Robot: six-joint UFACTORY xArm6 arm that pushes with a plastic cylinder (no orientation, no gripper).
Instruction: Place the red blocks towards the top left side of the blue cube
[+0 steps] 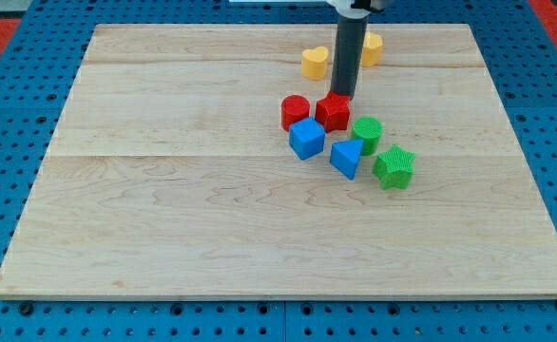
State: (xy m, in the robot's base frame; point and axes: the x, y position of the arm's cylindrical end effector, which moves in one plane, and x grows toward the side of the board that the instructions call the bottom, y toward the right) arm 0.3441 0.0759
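The blue cube sits a little toward the view's right of the board's middle, in the half nearer the top edge. A red cylinder lies just above it toward the view's top left, touching or nearly touching it. A second red block, whose shape looks star-like though I cannot tell for sure, sits just beside the cylinder on the view's right, above and right of the cube. My tip rests against the top side of this second red block; it is a bare rod and grasps nothing. A second blue block lies right of the cube, with a green cylinder and a green star beyond. Two yellow blocks sit near the top edge of the wooden board.
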